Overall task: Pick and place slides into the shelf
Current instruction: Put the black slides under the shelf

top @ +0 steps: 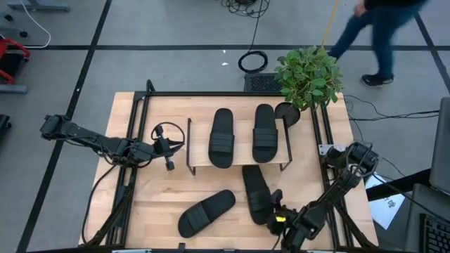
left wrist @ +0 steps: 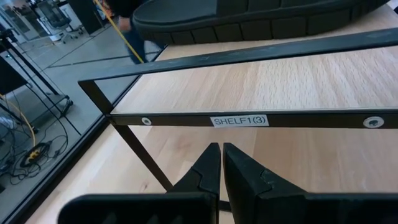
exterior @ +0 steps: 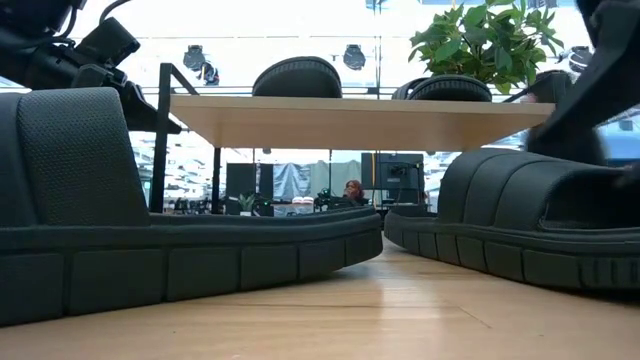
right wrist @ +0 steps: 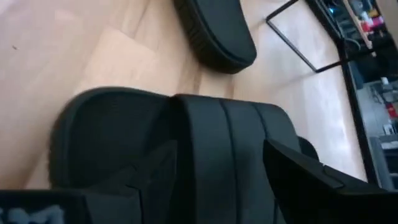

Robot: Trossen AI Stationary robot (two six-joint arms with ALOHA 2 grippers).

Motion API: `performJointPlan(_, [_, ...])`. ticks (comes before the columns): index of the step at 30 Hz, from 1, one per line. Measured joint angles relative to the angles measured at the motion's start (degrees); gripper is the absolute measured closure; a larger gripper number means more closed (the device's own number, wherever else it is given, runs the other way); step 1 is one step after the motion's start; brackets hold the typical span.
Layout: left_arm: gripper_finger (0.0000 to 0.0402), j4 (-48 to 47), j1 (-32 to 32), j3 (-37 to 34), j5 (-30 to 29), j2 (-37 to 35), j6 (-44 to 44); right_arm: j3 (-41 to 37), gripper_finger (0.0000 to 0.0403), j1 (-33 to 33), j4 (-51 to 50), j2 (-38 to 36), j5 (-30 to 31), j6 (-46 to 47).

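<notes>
Two slides (top: 242,135) sit on the shelf (top: 200,160), two more on the table (top: 155,193). Right gripper (top: 275,211) jaws part open around one slide (top: 256,191); left gripper (top: 169,148) jaws nearly shut, beside the shelf.

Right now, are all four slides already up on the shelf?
No, only two slides lie on the shelf; two more remain on the table.

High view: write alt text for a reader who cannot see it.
Two black slides lie side by side on the small shelf; two more lie on the table in front. The right pincer is at one of these, and the left pincer waits beside the shelf.
</notes>
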Motion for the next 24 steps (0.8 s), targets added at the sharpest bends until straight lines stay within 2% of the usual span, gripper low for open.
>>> performJointPlan(4, [0.038,0.0,0.0,0.0,0.0,0.0,0.1,2.2,0.0172,-0.4,-2.6,0.7,3.0,0.4])
performJointPlan(14, [0.038,0.0,0.0,0.0,1.6,0.0,1.0,1.1,0.0172,-3.3,-4.2,0.4,-1.4,6.8])
performJointPlan(24, [0.038,0.0,0.0,0.0,2.5,0.0,1.6,1.1,0.0172,-4.0,-5.7,1.9,-1.1,11.4])
